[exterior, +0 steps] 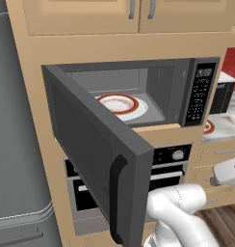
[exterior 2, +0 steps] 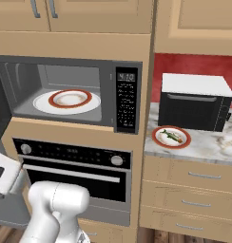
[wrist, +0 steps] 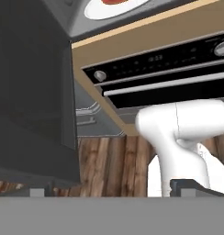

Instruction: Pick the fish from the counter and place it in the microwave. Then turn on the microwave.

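The fish (exterior 2: 171,136) is lying on a red-rimmed plate (exterior 2: 158,140) on the tabletop (exterior 2: 217,144), long axis across, well off right of the low end effector, its jaws standing apart and empty.

Left base view: taken close from the left, facing the open microwave (exterior: 138,91) past its swung-out door (exterior: 95,154). Right base view: squarer on and from the right, sharing the microwave cavity and oven (exterior 2: 72,163), adding the worktop (exterior 2: 203,144). Hand view: low, tilted, near the oven front and wooden floor (wrist: 114,160)
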### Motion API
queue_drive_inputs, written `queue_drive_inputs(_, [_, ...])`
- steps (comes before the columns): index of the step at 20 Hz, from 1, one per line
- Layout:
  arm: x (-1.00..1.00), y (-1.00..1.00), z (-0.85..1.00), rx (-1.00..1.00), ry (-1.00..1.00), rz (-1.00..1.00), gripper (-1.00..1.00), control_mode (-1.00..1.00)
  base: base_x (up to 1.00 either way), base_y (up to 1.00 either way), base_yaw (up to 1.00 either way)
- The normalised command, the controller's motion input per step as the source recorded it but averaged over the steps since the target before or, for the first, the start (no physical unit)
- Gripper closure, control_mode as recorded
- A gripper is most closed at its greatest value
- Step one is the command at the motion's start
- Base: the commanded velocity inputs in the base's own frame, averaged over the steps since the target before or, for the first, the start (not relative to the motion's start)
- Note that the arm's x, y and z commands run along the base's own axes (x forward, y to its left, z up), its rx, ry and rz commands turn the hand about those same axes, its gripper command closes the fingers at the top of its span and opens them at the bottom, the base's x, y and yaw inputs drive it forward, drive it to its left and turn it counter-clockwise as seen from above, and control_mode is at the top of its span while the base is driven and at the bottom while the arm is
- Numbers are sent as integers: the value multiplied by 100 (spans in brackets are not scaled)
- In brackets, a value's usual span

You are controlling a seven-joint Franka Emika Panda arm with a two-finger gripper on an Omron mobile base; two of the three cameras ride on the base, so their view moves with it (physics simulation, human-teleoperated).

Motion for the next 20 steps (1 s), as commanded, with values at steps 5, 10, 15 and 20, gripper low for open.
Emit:
queue_drive_inputs(5, [12, -37, 9, -10, 0, -6, -100, -100, 0, 0, 0])
queue_drive_inputs(10, [11, -35, 3, -10, 0, -1, -100, -100, 0, 0, 0])
queue_drive_inputs(15, [9, -35, 0, -8, -2, 0, -100, -100, 0, 0, 0])
queue_drive_inputs(20, [20, -35, 0, -3, 0, 1, -100, -100, 0, 0, 0])
